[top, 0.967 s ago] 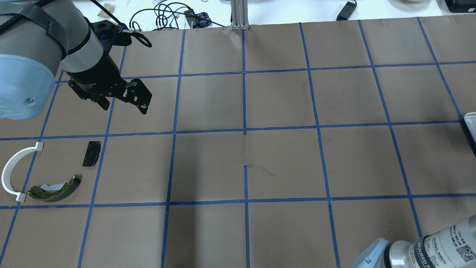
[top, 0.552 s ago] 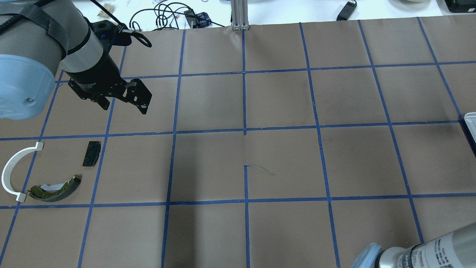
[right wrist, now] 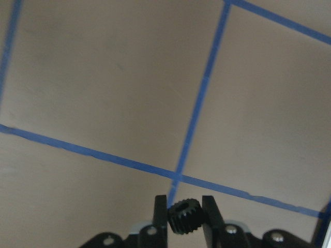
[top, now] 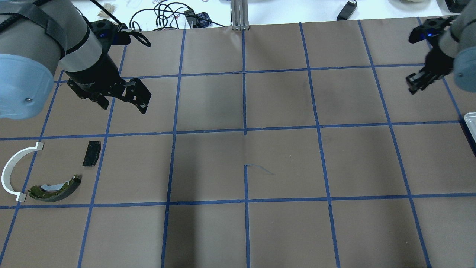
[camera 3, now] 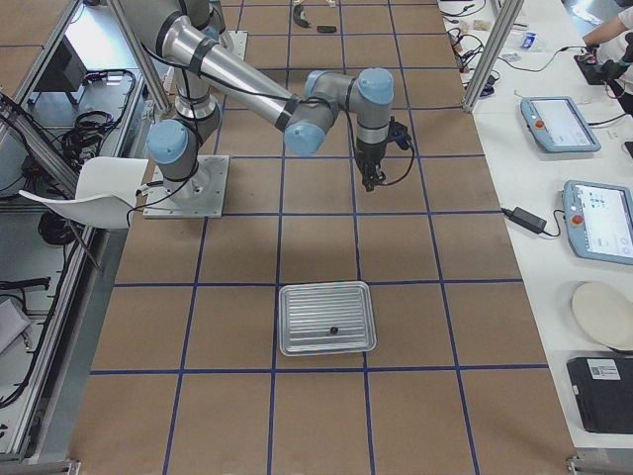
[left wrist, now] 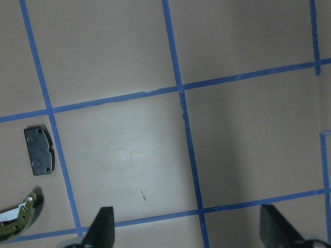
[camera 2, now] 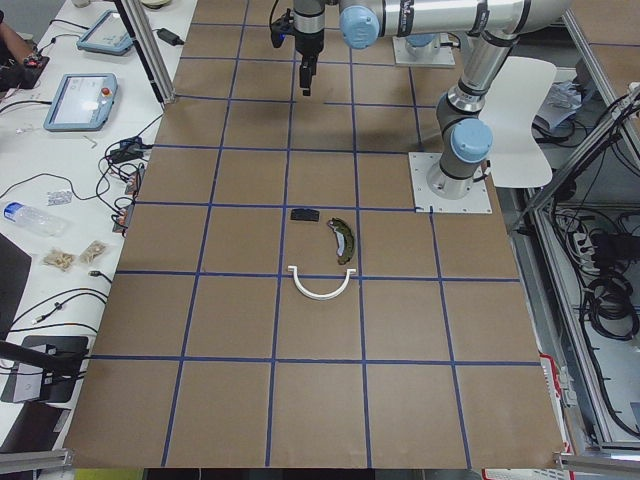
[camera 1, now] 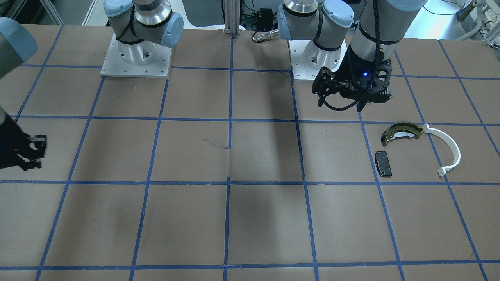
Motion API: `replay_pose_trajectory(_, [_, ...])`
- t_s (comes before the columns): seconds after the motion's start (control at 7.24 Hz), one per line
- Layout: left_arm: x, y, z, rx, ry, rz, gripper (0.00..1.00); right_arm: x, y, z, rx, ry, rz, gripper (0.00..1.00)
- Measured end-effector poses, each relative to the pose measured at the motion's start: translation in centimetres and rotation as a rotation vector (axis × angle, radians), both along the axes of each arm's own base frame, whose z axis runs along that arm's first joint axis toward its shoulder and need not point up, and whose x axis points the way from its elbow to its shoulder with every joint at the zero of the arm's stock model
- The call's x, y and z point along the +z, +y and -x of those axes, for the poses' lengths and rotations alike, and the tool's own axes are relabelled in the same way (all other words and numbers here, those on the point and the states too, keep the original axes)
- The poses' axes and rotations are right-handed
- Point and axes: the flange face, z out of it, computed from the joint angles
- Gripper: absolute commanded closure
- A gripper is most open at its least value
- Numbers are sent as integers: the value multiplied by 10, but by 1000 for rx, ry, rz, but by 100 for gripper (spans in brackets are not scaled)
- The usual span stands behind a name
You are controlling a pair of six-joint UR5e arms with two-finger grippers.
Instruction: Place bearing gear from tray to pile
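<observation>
R gripper [top: 415, 84], upper right of the overhead view, is clamped on the small black bearing gear [right wrist: 184, 217], held at the very fingertips. Risk: thin grip, so the gear could slip or twist out on the long carry. It's round, so it'd likely roll on landing. L gripper [top: 123, 105], fingers apart & empty, hangs upper left near the pile: brake shoe [top: 55, 194], white arc strip [top: 5, 175], dark pad [top: 91, 153]. Arms could clash there. Tray [top: 470, 121] sits at the right edge. Table [top: 282, 163] gives plenty of room mid-frame; the pile hugs the left edge.
</observation>
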Motion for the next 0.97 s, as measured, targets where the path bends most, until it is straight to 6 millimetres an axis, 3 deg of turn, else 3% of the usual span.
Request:
replay_pose_trajectory(0.14, [1, 0, 0, 0, 0, 1, 0, 0, 0, -80, -58, -20, 15, 100])
replay_pose_trajectory(0.41, [-1, -1, -1, 1, 0, -1, 0, -7, 28, -230, -176, -66, 33, 100])
replay_pose_trajectory(0.69, [0, 0, -1, 2, -1, 0, 0, -43, 77, -360, -303, -101, -4, 100])
replay_pose_trajectory(0.83, [0, 0, -1, 2, -2, 0, 0, -71, 98, -411, -352, -113, -10, 100])
replay_pose_trajectory(0.97, [0, 0, -1, 2, -2, -1, 0, -94, 113, -445, -398, -131, -8, 69])
